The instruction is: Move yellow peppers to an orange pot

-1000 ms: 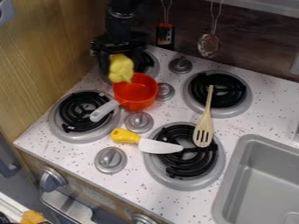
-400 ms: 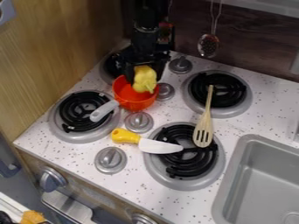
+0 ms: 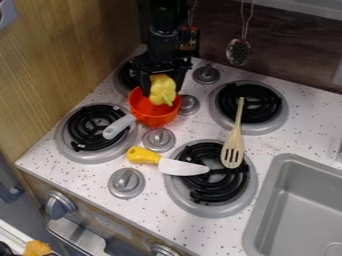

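Note:
Above the back part of the orange pot [image 3: 148, 117], my gripper [image 3: 163, 86] hangs down with its fingers shut on the yellow pepper [image 3: 162, 89]. The pepper's lower end, with a pale green stem, overlaps the pot's opening; whether it touches the pot inside I cannot tell. The pot stands between the left burners, its grey handle pointing toward the front left burner.
A yellow-handled knife [image 3: 180, 167] and a wooden slotted spatula [image 3: 234, 145] lie across the front right burner [image 3: 214, 196]. The back right burner [image 3: 267, 102] and grey sink [image 3: 300, 200] are to the right. Utensils hang behind.
The gripper and pepper have moved right and slightly down from the pot's back left to over its opening. Since the middle frame they have shifted slightly left, and the pepper's tilt has changed.

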Robot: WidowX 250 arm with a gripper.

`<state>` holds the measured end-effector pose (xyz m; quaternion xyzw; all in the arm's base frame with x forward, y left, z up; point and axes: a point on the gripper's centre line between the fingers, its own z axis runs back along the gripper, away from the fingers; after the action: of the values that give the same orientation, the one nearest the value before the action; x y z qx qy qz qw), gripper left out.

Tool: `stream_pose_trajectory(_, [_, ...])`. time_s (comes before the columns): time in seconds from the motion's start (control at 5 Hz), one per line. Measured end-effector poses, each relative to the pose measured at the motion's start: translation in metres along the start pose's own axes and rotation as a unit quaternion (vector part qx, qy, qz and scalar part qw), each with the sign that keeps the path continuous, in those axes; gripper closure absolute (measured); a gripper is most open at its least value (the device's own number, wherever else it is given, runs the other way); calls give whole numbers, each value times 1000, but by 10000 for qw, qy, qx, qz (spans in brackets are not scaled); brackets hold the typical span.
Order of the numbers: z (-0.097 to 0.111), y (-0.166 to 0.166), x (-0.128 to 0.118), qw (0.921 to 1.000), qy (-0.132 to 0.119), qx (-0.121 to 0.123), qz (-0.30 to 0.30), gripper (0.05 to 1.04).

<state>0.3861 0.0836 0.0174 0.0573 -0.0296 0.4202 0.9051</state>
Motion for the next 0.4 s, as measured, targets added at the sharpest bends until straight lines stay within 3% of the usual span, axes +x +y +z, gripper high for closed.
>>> stream_pose_trajectory(0.2, [-5, 1, -4, 10000, 53, -33, -20, 79])
stream_pose_trajectory(0.4, [-6, 2, -7, 9999, 131, -14, -45, 84])
